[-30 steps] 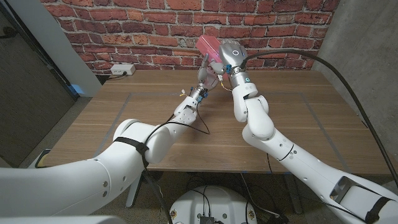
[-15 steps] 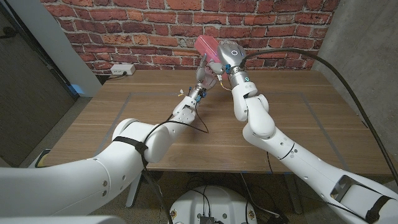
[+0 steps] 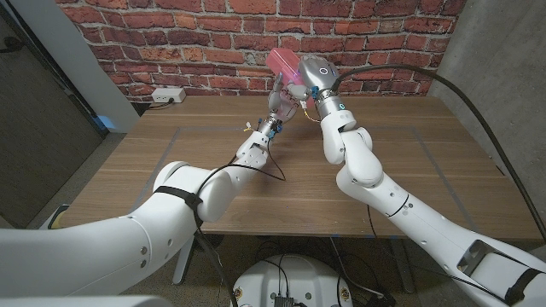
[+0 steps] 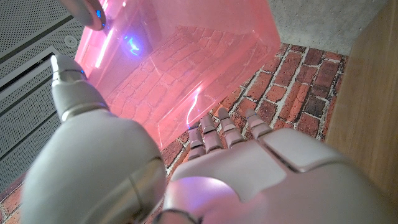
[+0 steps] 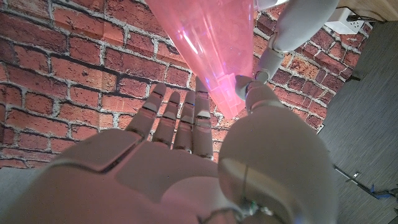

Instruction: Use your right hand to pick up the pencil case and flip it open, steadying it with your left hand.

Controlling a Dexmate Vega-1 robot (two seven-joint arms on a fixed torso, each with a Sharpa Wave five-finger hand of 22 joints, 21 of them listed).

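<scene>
Pink translucent pencil case (image 3: pixel 284 62) held high above the counter (image 3: pixel 200 158), against the brick wall backdrop. Right hand (image 3: pixel 312 75) steadies it from the side; left hand (image 3: pixel 283 101) closes on its lower edge from beneath, carrying its weight and likely bracing it for the flip. Versus a second ago: right forearm shifted slightly, case barely moved.

Even, moderately bright indoor light is falling across the wooden table (image 3: pixel 213 170) in the head view, casting only soft shadows. Straight lines are bowing at that view's edges. In the left wrist view, blue-white glare is glinting on the translucent pink pencil case (image 4: pixel 186 56), which is tinting the bricks behind it. The left hand (image 4: pixel 249 180) and the right hand (image 5: pixel 161 168) are looming soft and slightly blurred.
</scene>
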